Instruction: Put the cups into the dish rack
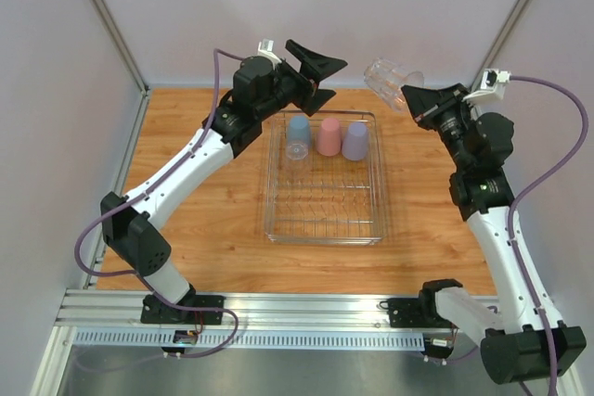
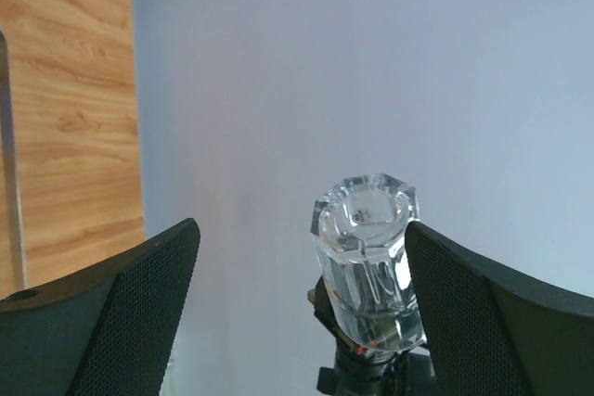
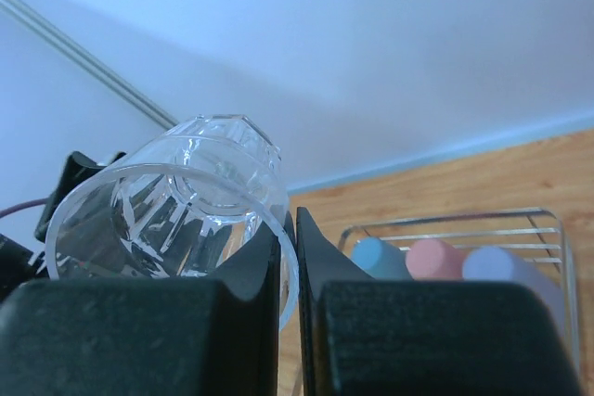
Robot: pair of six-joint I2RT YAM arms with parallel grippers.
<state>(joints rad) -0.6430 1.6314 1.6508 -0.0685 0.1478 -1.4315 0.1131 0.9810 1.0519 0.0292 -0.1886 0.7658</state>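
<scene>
The silver wire dish rack [image 1: 275, 194] lies in the middle of the table. A blue cup [image 1: 298, 126], a pink cup [image 1: 329, 135] and a lavender cup [image 1: 355, 139] stand upside down in a row at its far end. Something clear [image 1: 297, 149] right in front of the blue cup looks like a clear cup. My right gripper [image 1: 414, 99] is shut on the rim of the other clear cup [image 1: 392, 80] and holds it tilted in the air beyond the rack's far right corner. My left gripper [image 1: 320, 79] is open and empty above the rack's far edge, facing that cup [image 2: 367, 266].
The right wrist view shows the rack's rim [image 3: 445, 222] with the blue [image 3: 379, 257], pink [image 3: 434, 257] and lavender [image 3: 501, 264] cups below and right of the held cup [image 3: 167, 220]. Grey walls enclose the wooden table [image 1: 204, 220] at back and sides.
</scene>
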